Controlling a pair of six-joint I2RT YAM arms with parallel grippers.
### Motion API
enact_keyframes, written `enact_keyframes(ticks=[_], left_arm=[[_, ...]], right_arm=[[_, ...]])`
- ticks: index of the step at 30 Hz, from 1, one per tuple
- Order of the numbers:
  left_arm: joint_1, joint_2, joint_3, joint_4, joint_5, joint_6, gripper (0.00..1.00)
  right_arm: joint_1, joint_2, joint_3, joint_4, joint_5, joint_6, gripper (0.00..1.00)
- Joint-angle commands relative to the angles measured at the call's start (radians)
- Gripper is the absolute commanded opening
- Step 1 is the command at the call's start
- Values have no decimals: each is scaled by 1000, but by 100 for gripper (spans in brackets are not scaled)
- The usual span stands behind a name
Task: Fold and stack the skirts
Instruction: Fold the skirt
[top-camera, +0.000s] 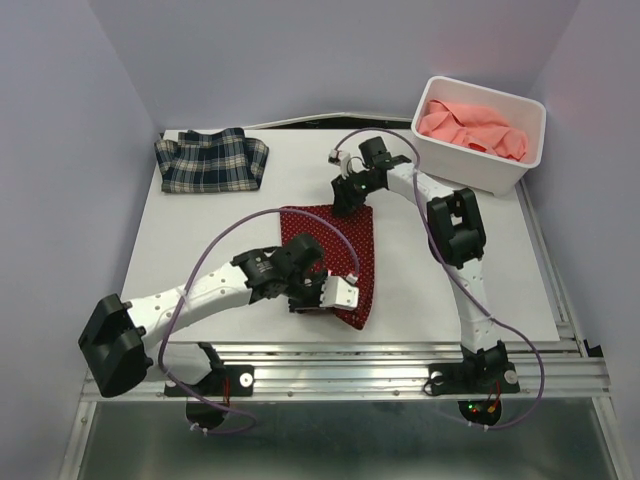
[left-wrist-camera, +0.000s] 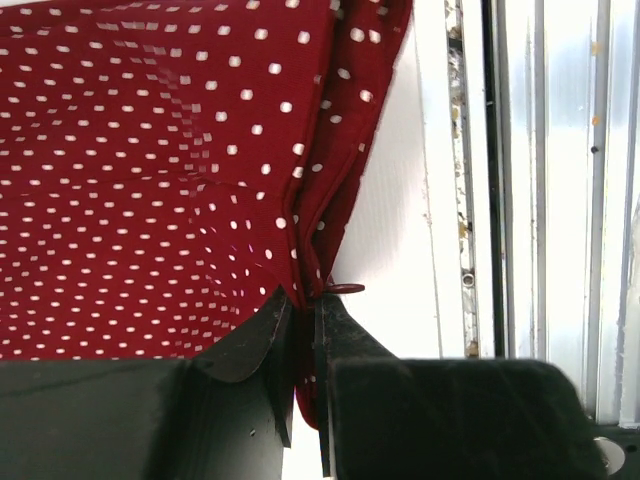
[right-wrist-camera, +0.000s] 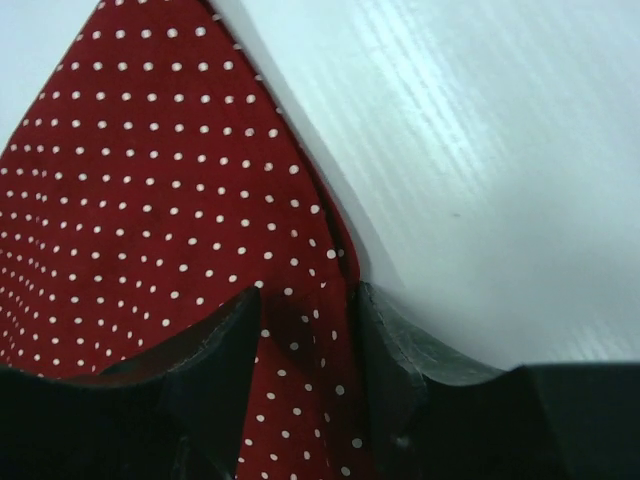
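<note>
Red dotted skirt (top-camera: 340, 250), table (top-camera: 200, 230) centre.
Left gripper (left-wrist-camera: 305, 298) pinches its near edge; right gripper (right-wrist-camera: 310, 295) straddles its far edge, grip not yet closed. Plaid skirt (top-camera: 212, 160) far left; pink skirt (top-camera: 470, 125) in bin (top-camera: 500, 172), far right.

Left end effector (left-wrist-camera: 305, 296) pinching red dotted skirt (left-wrist-camera: 150, 180) edge, white table (left-wrist-camera: 400, 250) beside

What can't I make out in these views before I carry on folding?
- Top view: near corner of the red dotted skirt, covered by the left claw.
- Right wrist view: whether the right claw will pinch the cloth between its fingers; they are still apart.
- Top view: lower part of the pink skirt, behind the wall of the white bin.
- Top view: under layers of the plaid skirt, beneath its top fold.
</note>
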Motion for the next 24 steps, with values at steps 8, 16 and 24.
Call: enact_keyframes(ticks=[8, 16, 24], left_arm=[[210, 204, 324, -139, 89, 72, 0], [331, 398, 542, -147, 66, 143, 0], [411, 560, 723, -138, 51, 169, 0]], right_arm=[[30, -23, -151, -97, -91, -104, 48], [39, -27, -176, -107, -108, -120, 47], [39, -1, -139, -111, -113, -119, 48]])
